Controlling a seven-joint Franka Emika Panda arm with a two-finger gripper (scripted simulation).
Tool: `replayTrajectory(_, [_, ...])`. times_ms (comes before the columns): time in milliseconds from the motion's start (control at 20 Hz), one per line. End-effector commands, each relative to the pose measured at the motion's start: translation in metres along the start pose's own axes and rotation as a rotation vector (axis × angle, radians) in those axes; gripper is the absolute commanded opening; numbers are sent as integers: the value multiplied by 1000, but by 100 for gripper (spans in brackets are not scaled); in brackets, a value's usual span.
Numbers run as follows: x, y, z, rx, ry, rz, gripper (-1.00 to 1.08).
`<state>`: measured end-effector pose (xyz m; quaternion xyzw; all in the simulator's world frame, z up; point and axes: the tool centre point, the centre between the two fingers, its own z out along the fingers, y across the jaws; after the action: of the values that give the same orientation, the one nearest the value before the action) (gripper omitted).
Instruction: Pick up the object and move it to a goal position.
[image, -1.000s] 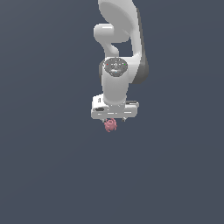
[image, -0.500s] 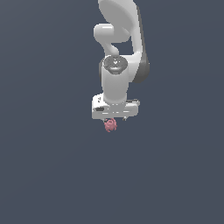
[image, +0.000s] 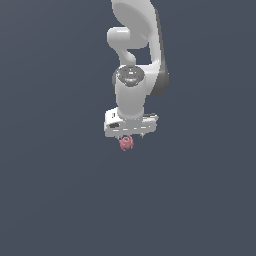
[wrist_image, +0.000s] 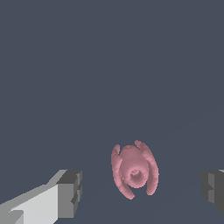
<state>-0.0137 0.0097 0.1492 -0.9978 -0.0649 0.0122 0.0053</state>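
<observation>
**Pink object between spread fingers, clear on both sides**

In the exterior view the white Panda arm (image: 134, 55) hangs down from the top of the frame against a plain dark grey-blue background (image: 50, 200). Its wrist ends in a broad white hand, and the gripper (image: 128, 137) points downward. The object (image: 126, 143), a small pink-red knobbly lump far narrower than the hand, sits just under the middle of the hand. From this side the fingers are mostly hidden behind the hand and the lump, so neither the opening nor any contact can be read here.

The wrist view supplies what the outside camera cannot. The gripper (wrist_image: 140, 192) shows two grey finger pads, one (wrist_image: 70, 193) on a white finger and the other (wrist_image: 214, 190) cut by the frame edge, standing wide apart. The object (wrist_image: 134, 169) lies between them, closer to the first pad, with dark background showing on both sides of it. Neither pad touches it, so the fingers are spread and hold nothing. This view also shows its shape: a rounded body with a hollow facing the camera and curved ribs wrapping its sides.

Whether the lump rests on a surface cannot be told from either view
</observation>
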Motion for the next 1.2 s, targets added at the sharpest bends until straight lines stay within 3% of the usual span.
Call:
replayTrajectory(0, [-4, 2, 7, -2, 2, -22, 100])
replayTrajectory(650, [-38, 13, 54, -14, 20, -200, 100])
replayTrajectory(1150, [-43, 14, 62, -14, 21, -219, 100])
